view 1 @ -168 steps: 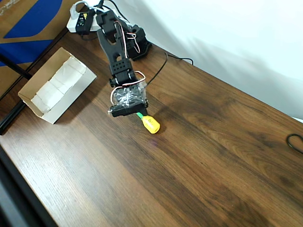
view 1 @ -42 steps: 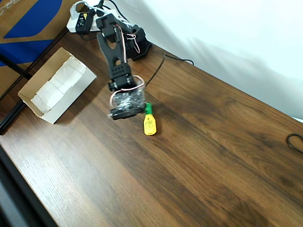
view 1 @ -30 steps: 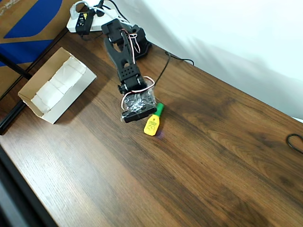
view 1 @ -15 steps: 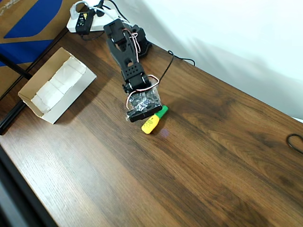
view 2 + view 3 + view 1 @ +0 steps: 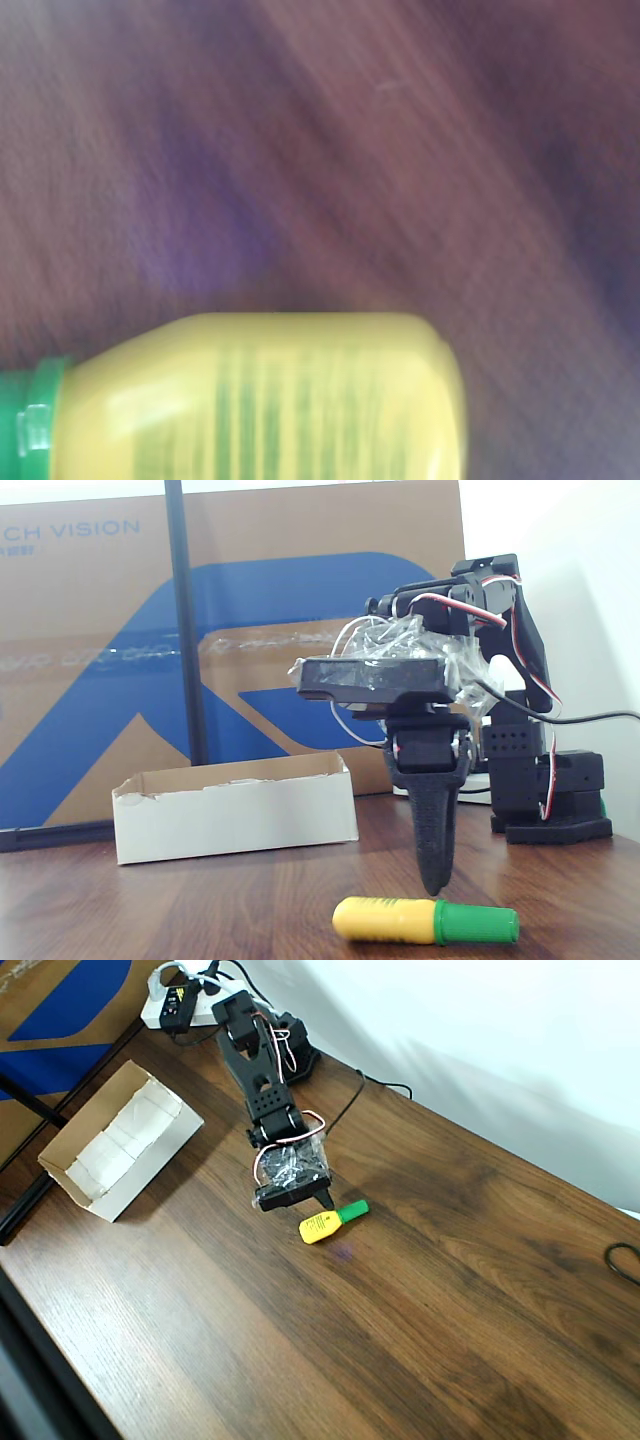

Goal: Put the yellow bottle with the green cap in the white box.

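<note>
The yellow bottle with the green cap [image 5: 322,1225] lies on its side on the wooden table, cap pointing right in the overhead view. My gripper [image 5: 326,1201] hangs just behind it, fingers pointing down and partly open with nothing between them. In the fixed view the fingertips [image 5: 433,882] end slightly above and behind the bottle [image 5: 392,920], apart from it. The wrist view is blurred and shows the bottle [image 5: 270,400] close up, cap at the left edge. The white box [image 5: 152,1168] stands open at the left, well away from the bottle; its white wall [image 5: 235,825] faces the fixed camera.
Brown-and-blue cardboard [image 5: 60,1000] leans behind the table's far left edge, with a black pole [image 5: 185,630] in front of it. A power strip [image 5: 172,1005] and the arm's base [image 5: 292,1052] sit at the back. A black cable [image 5: 625,1258] lies at the right edge.
The gripper swept right across the bottle, then drew back left. The bottle turned on the table, its cap swinging from up-left round to the right.
</note>
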